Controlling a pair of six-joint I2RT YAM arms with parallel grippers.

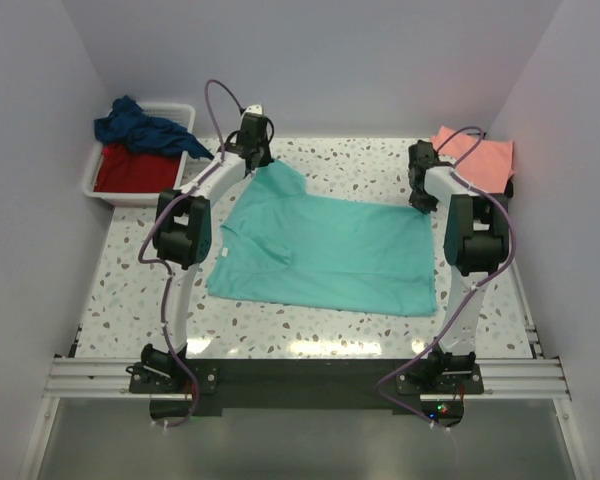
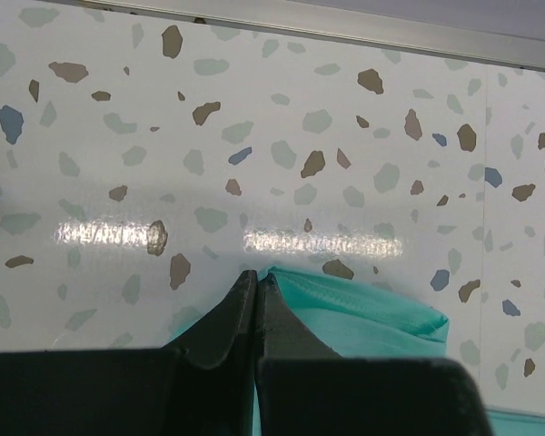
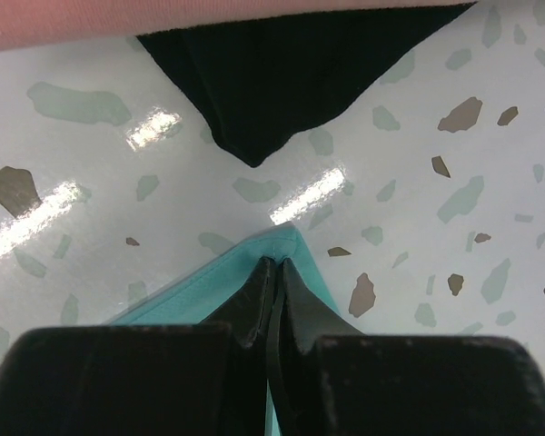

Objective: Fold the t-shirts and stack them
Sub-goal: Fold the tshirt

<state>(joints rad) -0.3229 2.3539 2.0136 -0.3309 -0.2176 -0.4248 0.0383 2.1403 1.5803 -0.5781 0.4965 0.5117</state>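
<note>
A turquoise-teal t-shirt (image 1: 330, 250) lies spread flat in the middle of the table. My left gripper (image 1: 263, 163) is at its far left sleeve, and the left wrist view shows the gripper (image 2: 257, 277) shut on the teal cloth (image 2: 363, 313). At the shirt's far right corner, my right gripper (image 1: 421, 203) is low on the table. In the right wrist view that gripper (image 3: 277, 265) is shut on the hemmed teal corner (image 3: 209, 282). A salmon-pink t-shirt (image 1: 480, 158) lies folded at the far right on a black t-shirt (image 3: 282, 73).
A white tub (image 1: 95, 182) stands at the far left with a navy blue t-shirt (image 1: 140, 130) draped over a red t-shirt (image 1: 135, 170). Walls close in the back and both sides. A metal rail (image 2: 345, 23) runs along the table's far edge.
</note>
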